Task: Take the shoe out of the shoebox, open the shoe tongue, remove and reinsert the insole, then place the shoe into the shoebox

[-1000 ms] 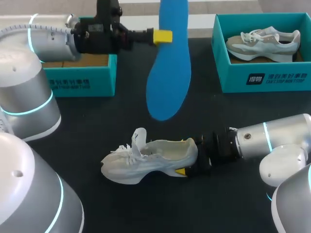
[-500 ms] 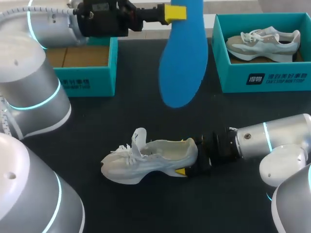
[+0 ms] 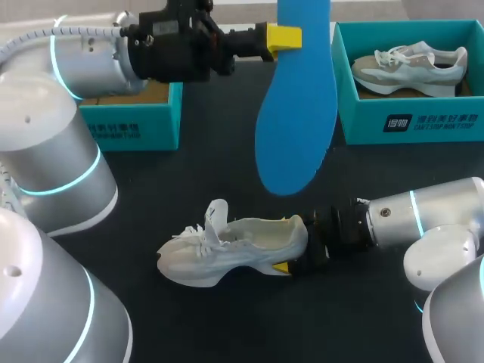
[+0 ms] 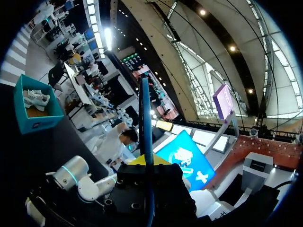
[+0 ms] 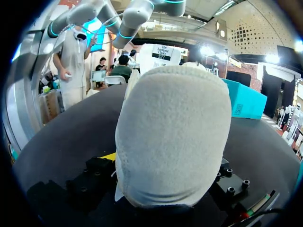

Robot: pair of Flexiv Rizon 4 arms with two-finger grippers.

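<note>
My left claw (image 3: 278,38) pinches blue insole (image 3: 296,121); insole hangs over table (image 3: 189,174), just far of shoe (image 3: 234,246). My right claw (image 3: 293,257) clamped on shoe heel; shoe stands on table, toe left.

The white shoe (image 3: 231,253) stands on its sole on the table (image 3: 189,181), toe to the left, tongue lifted, its heel clasped by the right end effector (image 3: 293,265). The blue insole (image 3: 296,113) hangs in the air beyond it, wide end down, pinched near its top by the left end effector (image 3: 281,38). The open teal shoebox (image 3: 136,125) sits far left.
</note>
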